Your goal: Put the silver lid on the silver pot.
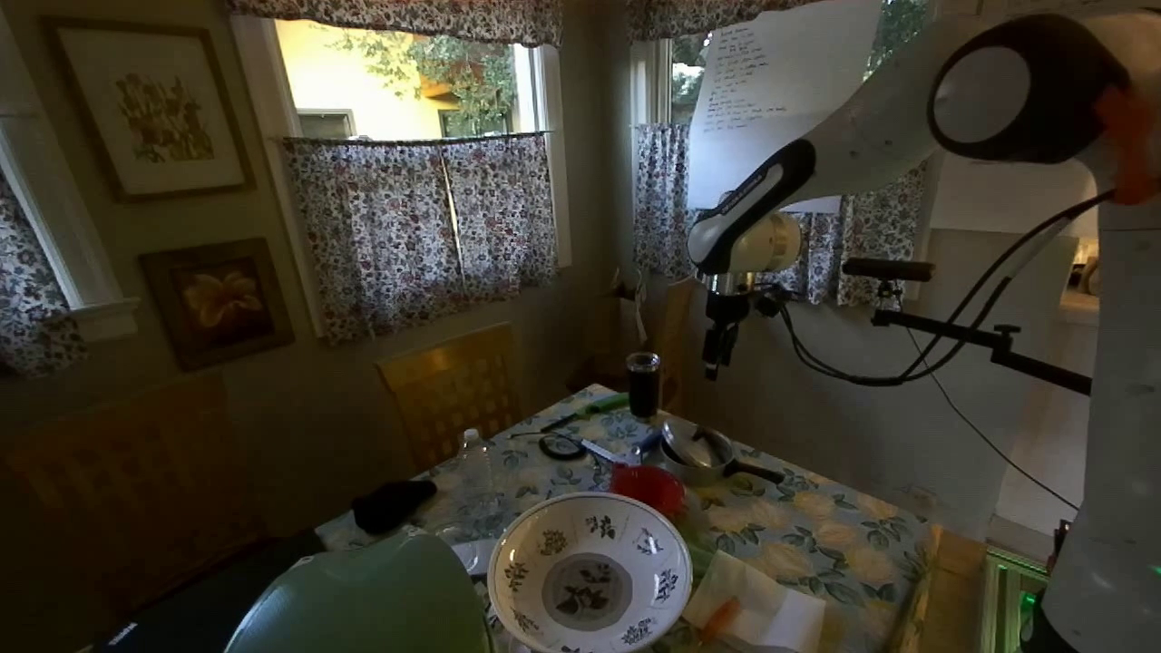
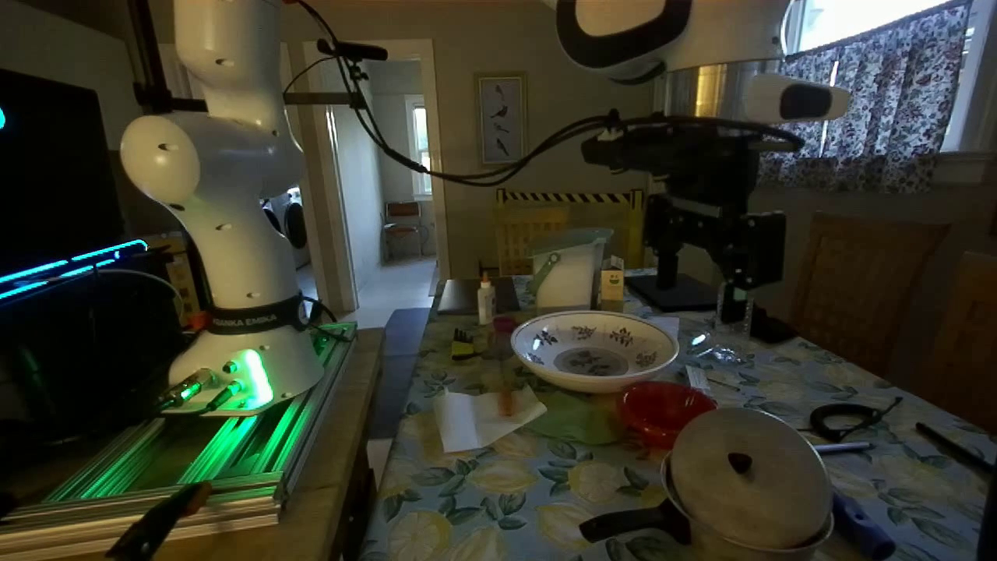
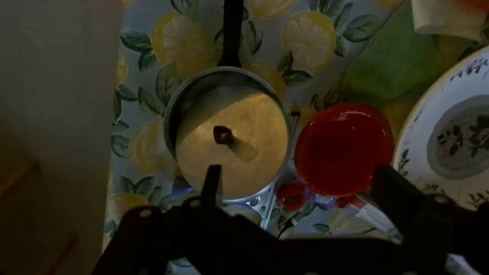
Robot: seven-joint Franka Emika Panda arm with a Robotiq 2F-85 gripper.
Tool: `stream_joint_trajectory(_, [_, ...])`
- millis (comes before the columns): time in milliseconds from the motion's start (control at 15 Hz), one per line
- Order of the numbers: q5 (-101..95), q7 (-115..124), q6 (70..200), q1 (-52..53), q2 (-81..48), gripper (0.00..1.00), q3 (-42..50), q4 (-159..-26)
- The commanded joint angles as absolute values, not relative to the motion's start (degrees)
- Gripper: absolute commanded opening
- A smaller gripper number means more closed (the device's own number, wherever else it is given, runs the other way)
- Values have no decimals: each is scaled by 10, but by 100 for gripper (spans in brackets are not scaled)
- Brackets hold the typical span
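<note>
Silver lid [image 3: 246, 128] lies askew on the pot [image 3: 229, 77], below the tool [image 3: 298, 170].

The rounded white arm [image 2: 241, 249] has black cables [image 2: 481, 181] and a "FRANKA EMIKA" band [image 2: 257, 316].

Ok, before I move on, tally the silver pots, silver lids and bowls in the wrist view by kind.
Pots: 1, the silver pot
Lids: 1, the silver lid
Bowls: 2, the red bowl and the white patterned bowl, cut off by the frame
Total: 4
</note>
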State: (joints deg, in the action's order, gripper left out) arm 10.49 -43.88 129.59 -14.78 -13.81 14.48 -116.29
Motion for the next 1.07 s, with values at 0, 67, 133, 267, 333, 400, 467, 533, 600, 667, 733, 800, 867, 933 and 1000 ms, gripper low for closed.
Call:
stream_joint_trajectory(0, [124,-530,1244,-201,-218,100,116,-1082])
stream_joint_trajectory(67, [106,-528,1253,-206,-236,100,116,-1071])
stream_joint_trajectory(133, [89,-511,1268,-207,-257,100,118,-1060])
stream_joint_trajectory(267, [91,-501,1270,-213,-229,100,112,-1090])
stream_joint_trajectory(333, [89,-499,1271,-217,-242,100,111,-1083])
stream_joint_trajectory(400, [89,-499,1272,-219,-245,100,109,-1083])
stream_joint_trajectory(467, [90,-500,1272,-219,-244,100,109,-1083])
stream_joint_trajectory(533, [90,-500,1272,-218,-242,100,108,-1083])
stream_joint_trajectory(600, [90,-500,1272,-218,-239,100,108,-1083])
stream_joint_trajectory(667, [90,-500,1272,-218,-238,100,108,-1083])
stream_joint_trajectory(733, [90,-500,1272,-218,-237,100,107,-1083])
stream_joint_trajectory(800, [91,-500,1272,-218,-237,100,107,-1083])
stream_joint_trajectory(867, [91,-500,1272,-218,-237,100,107,-1083])
stream_joint_trajectory(933, [91,-500,1272,-218,-237,100,107,-1083])
stream_joint_trajectory(1000, [91,-500,1272,-218,-237,100,107,-1083])
